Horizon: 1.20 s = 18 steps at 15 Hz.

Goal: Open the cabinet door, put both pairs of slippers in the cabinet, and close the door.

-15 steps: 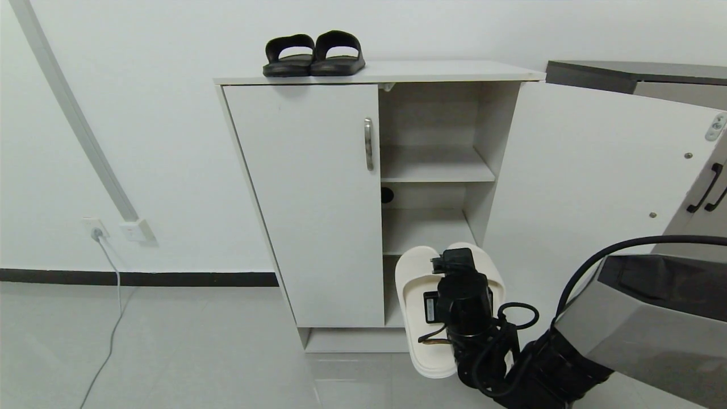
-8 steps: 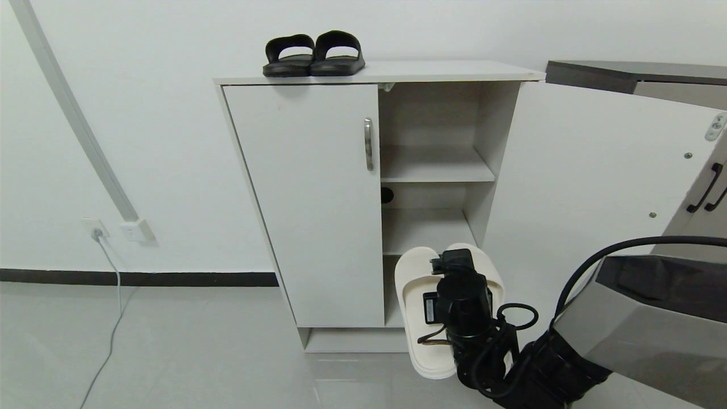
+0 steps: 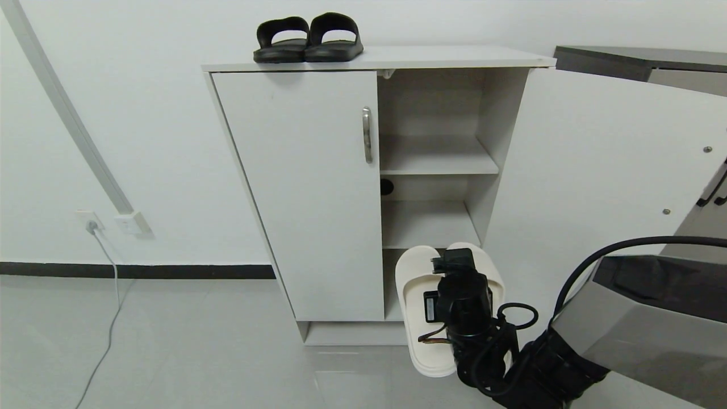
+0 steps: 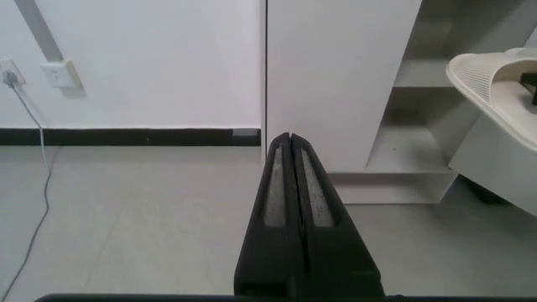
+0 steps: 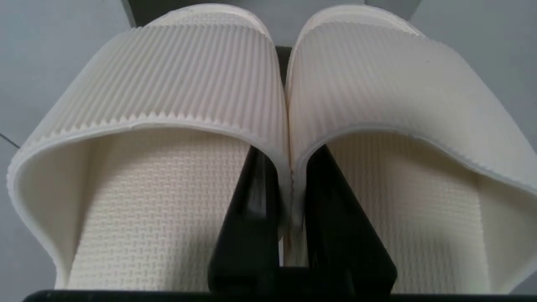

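Head view closer to cabinet [image 3: 295, 193] than before; R pincer [image 5: 291, 210] tight on white slippers [image 3: 412, 284], L pincer [image 4: 290, 149] clenched

I see the white cabinet [image 3: 306, 193] standing on the grey tiled floor [image 3: 170, 352]; a pair of black slippers [image 3: 308, 51] sits on its top, toward the left end.

No text, number or sign can be read anywhere. The one printed thing is a small white label [image 3: 430, 309] on the black housing behind the right gripper [image 5: 289, 214], over the white slippers [image 3: 413, 284]; its print is too small to make out
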{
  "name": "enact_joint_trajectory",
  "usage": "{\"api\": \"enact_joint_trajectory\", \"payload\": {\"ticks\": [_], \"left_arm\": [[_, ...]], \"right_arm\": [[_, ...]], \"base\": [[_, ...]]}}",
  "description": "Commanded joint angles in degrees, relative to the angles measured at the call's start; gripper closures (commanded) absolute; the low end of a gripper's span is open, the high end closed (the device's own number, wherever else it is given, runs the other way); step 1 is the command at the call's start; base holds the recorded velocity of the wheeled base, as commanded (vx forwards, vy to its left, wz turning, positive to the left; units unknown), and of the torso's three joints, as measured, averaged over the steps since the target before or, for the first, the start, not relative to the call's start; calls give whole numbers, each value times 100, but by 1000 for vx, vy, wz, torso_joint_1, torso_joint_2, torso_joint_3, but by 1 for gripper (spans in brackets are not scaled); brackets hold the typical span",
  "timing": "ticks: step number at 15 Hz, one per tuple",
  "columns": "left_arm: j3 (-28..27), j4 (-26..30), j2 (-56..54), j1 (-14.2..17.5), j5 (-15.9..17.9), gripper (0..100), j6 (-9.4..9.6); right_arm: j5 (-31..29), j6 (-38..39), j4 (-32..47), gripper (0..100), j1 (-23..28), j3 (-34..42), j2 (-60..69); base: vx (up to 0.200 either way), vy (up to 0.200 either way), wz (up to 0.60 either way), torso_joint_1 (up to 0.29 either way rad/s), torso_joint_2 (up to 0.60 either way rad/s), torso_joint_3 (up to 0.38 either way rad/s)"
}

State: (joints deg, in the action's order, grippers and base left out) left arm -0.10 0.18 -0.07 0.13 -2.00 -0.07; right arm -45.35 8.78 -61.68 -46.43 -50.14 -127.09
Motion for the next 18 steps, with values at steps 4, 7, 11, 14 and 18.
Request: {"api": "enact_joint_trajectory", "payload": {"ticks": [4, 7, 11, 14, 18], "left_arm": [[-8, 8, 7, -5, -2, 100, -1], [1, 8, 7, -5, 7, 100, 16], [1, -1, 7, 4, -2, 100, 42], [1, -1, 7, -5, -2, 100, 42], [1, -1, 7, -5, -2, 100, 25]], "right_arm": [[0, -8, -54, 100, 12, -40, -71], [35, 1, -54, 100, 12, -101, -123], [52, 28, -107, 100, 64, -242, -308], [44, -183, -731, 100, 240, -391, -607], [61, -737, -1733, 100, 266, -339, -651]], "base": [[0, 0, 0, 5, 2, -198], [0, 0, 0, 4, 4, -198], [0, 0, 0, 0, 2, -195], [0, 0, 0, 1, 1, -145], [0, 0, 0, 0, 0, 0]]}}
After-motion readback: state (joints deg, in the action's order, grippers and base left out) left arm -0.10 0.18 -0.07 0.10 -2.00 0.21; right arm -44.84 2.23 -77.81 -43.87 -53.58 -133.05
